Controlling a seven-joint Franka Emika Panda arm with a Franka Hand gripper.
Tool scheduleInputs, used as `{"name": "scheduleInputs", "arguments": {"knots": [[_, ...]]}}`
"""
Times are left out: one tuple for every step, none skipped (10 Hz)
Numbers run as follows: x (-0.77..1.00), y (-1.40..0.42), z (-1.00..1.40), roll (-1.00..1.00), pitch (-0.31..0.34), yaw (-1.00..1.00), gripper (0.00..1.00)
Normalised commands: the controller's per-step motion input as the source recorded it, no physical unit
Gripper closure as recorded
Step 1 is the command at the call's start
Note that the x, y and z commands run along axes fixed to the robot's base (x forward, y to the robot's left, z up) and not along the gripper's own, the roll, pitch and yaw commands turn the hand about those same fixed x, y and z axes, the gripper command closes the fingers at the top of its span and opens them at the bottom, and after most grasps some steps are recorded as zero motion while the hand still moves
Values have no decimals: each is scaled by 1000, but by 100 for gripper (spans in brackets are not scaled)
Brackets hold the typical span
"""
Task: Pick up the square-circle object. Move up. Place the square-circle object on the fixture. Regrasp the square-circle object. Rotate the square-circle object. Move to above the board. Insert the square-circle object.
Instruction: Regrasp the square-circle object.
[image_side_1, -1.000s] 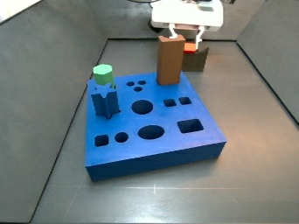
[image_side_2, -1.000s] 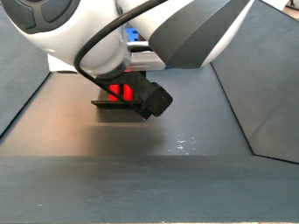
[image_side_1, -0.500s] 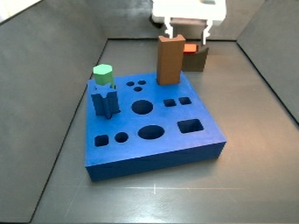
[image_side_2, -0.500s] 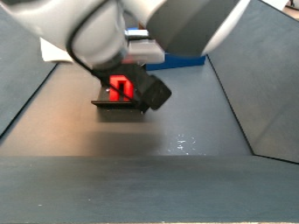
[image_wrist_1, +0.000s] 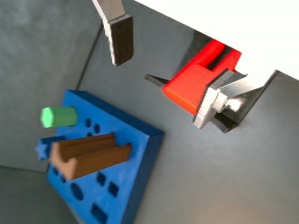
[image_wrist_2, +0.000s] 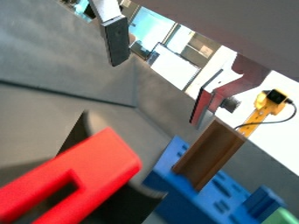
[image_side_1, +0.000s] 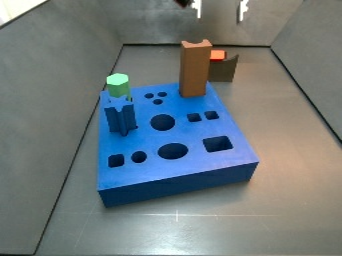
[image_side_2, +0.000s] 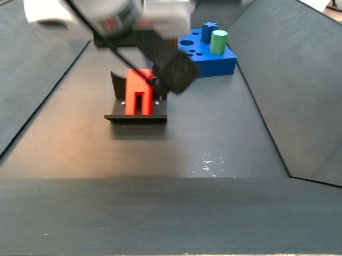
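Square-circle object (image_side_2: 139, 87) sits in the fixture (image_side_2: 136, 118), leaning against its upright wall, long axis tilted up toward the back; the board (image_side_1: 171, 140) carries the brown block (image_side_1: 195, 68) and green-topped peg (image_side_1: 118, 86). Versus 0.5 s ago the pincer (image_wrist_1: 176, 70) has lifted clear, fingertips barely in frame at the top of a side view. Jaws wide apart, nothing held; red piece lies below them.

The smooth red plastic square-circle object (image_wrist_1: 197, 77) looks matt; the end effector (image_wrist_1: 176, 77) has dull silver metal fingers (image_wrist_1: 118, 35).
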Motion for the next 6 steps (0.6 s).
{"name": "scheduleInputs", "arguments": {"knots": [[-38,7,206,20,4,23,0],[-109,-788,737,1000,41,28,0],[-92,-782,704,1000,42,28,0],[-106,-590,510,1000,30,27,0],[-109,-483,385,1000,25,27,0],[-75,-263,115,1000,19,27,0]]}}
